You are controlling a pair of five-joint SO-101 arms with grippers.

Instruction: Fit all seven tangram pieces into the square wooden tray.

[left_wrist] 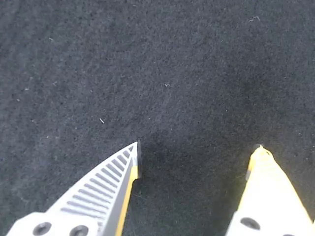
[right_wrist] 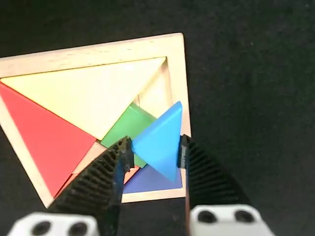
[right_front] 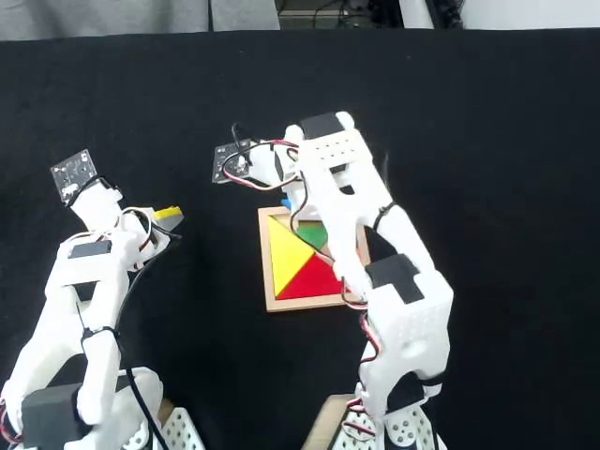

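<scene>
right gripper pinches blue triangle, apex toward bare slot along tray 12 o'clock edge; left gripper gapes wide, farther off.

A black cloth covers the table across nearly the whole high view. Along the top edge, a grey curtain hangs at the upper left, dark cables bunch at top centre, and a white surface fills the upper right corner. Pale lint flecks dot the cloth's felt-like weave in the left wrist view.
</scene>
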